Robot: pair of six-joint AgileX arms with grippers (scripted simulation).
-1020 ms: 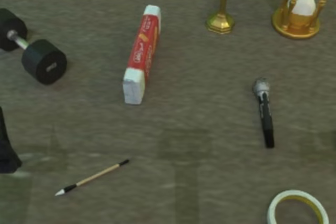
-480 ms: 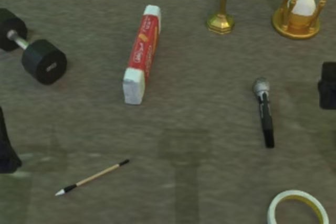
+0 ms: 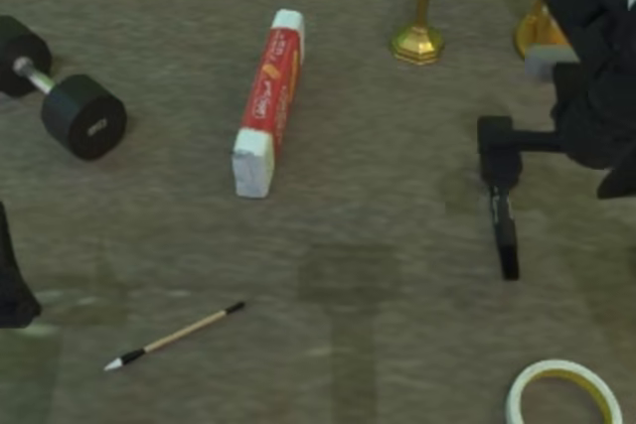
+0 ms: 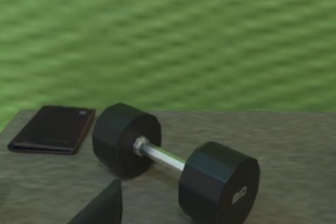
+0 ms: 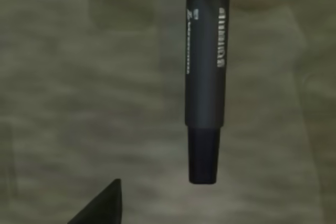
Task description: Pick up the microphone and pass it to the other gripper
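Pincer on our right arm (image 3: 497, 151) hangs directly above the head end of the slim black-handled microphone with the grey mesh head (image 3: 506, 235), covering that head in the top view; we cannot tell whether it is spread or pressed together. The microphone lies flat on the dark mottled bench (image 3: 378, 275), right of centre, its handle pointing toward the near edge. In the right wrist view the black handle (image 5: 205, 98) runs straight beneath the camera, apart from anything else.

We judge the main risk to be a grip too close to the rounded head, which could slip or leave the long handle tipping downward. A descent slightly off the handle's line could roll the microphone aside.

Near it stand the small gold trophy (image 3: 418, 17) and the gold hourglass (image 3: 542, 27), and the white tape ring (image 3: 563, 394) lies nearer. The red-and-white box (image 3: 268, 101), black dumbbell (image 3: 62, 86) and tan stick (image 3: 175, 336) sit well apart. Our left pincer (image 3: 12, 285) waits at the bench's left edge, state unclear.
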